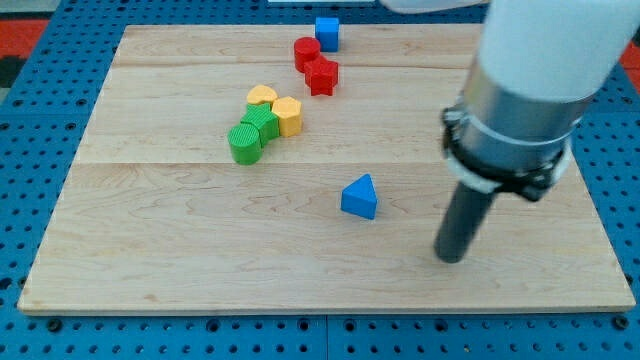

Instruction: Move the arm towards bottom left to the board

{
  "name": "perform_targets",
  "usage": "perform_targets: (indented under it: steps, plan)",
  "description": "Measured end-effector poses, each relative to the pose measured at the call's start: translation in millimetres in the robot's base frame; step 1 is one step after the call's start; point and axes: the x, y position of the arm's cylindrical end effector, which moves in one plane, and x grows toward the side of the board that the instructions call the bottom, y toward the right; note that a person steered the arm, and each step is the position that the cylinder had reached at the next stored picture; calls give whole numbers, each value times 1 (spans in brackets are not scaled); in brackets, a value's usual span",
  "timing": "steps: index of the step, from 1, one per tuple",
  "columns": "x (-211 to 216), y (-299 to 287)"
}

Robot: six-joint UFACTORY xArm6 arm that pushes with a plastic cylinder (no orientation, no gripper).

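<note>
My tip [452,258] rests on the wooden board [150,260] at the view's lower right. A blue triangular block [360,197] lies just left of it and slightly higher. A cluster sits left of centre: two green blocks [251,136], a yellow hexagonal block [288,115] and a yellow heart-like block [262,95]. Near the view's top, a red cylinder [307,52] and a red star-like block [322,76] touch, with a blue cube [327,32] just above them. The board's bottom left corner is far from my tip.
The arm's white and grey body [530,90] fills the view's upper right and hides part of the board there. A blue pegboard surface [40,330] surrounds the board on all sides.
</note>
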Motion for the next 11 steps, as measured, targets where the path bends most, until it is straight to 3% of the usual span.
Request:
perform_targets:
  steps: [3, 5, 11]
  plan:
    - [-110, -87]
    - [-49, -100]
    - [-25, -272]
